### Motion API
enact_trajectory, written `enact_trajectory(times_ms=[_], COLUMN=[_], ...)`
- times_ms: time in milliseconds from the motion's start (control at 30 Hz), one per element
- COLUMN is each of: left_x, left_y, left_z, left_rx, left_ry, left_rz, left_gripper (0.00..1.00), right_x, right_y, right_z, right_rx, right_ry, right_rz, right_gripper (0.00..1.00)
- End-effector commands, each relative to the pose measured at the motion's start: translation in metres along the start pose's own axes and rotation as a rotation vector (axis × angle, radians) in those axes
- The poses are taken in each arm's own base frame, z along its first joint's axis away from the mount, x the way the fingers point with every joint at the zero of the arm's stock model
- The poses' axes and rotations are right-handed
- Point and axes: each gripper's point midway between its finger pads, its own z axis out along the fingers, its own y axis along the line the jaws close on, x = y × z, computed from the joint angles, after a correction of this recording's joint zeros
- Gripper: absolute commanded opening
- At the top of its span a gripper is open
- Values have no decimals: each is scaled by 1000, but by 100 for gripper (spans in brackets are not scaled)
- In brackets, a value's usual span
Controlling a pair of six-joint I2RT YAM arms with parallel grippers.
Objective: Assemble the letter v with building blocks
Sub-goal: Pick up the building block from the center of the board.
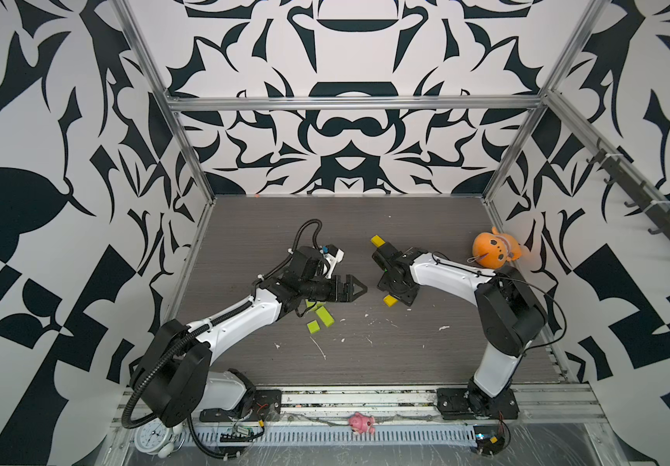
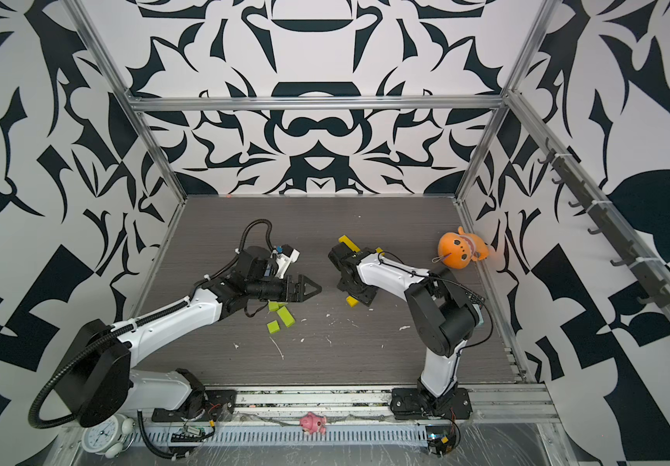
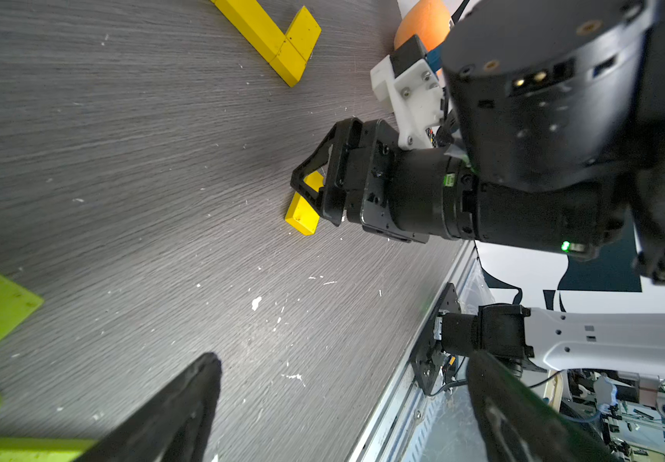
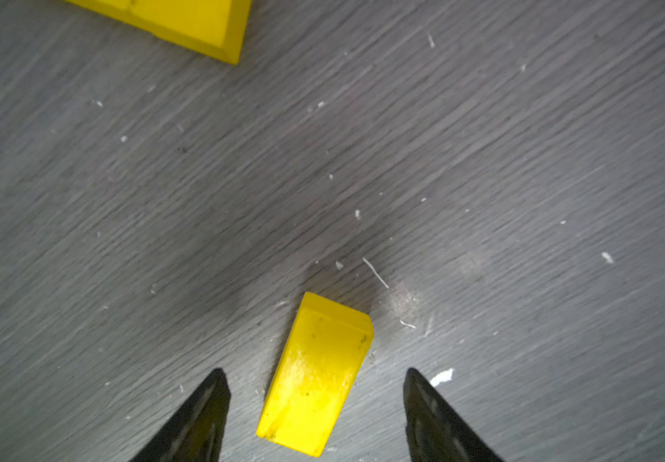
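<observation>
A small yellow block point(image 4: 315, 400) lies flat on the grey table point(image 4: 483, 160), and my right gripper point(image 4: 315, 374) points down over it. Its jaws are open, straddling the block with a gap on each side. Both top views show this block point(image 1: 390, 300) point(image 2: 351, 301) poking out from under the gripper. Farther back, a long yellow block point(image 3: 255, 28) and a short yellow one point(image 3: 303, 28) meet at a corner. My left gripper point(image 1: 361, 288) point(image 3: 343, 360) hovers open and empty, level over the table. Beside and under it lie three lime green blocks point(image 1: 323, 316) point(image 2: 286, 316).
An orange plush toy point(image 1: 492, 250) sits at the back right against the wall. On the front rail are a pink toy point(image 1: 361, 423) and a white alarm clock point(image 1: 152, 437). Aluminium frame posts and patterned walls enclose the table. White scraps litter the table top.
</observation>
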Motion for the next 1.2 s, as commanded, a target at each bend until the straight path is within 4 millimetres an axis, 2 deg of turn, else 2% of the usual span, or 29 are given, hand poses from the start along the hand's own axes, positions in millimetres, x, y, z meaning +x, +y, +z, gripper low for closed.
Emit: enact_trajectory(times_ms=[0, 33, 133, 467, 700, 933, 1000, 1067, 1167], left_x=[6, 5, 4, 1, 2, 4, 3, -2, -15], left_y=[2, 2, 2, 0, -1, 2, 1, -1, -6], left_z=[2, 3, 4, 10, 8, 8, 8, 9, 10], left_rx=[20, 21, 23, 38, 37, 31, 32, 36, 27], left_ry=[17, 17, 20, 34, 34, 36, 32, 23, -6], left_rz=[-15, -15, -14, -17, -18, -25, -21, -8, 19], left_gripper=[99, 99, 99, 100, 99, 100, 99, 99, 99], right_x=[0, 6, 7, -4, -4, -2, -8, -22, -55], right_y=[-2, 0, -2, -17, -14, -11, -12, -14, -20], right_z=[0, 3, 9, 16, 23, 25, 21, 13, -3], right_rx=[-6, -16, -31, -23, -35, -43, -43, -39, -27], right_ry=[-10, 29, 36, 20, 34, 48, 33, 10, -32], right_rz=[88, 104, 144, 199, 208, 211, 199, 180, 156], right_gripper=[69, 67, 63, 55, 46, 30, 28, 26, 25])
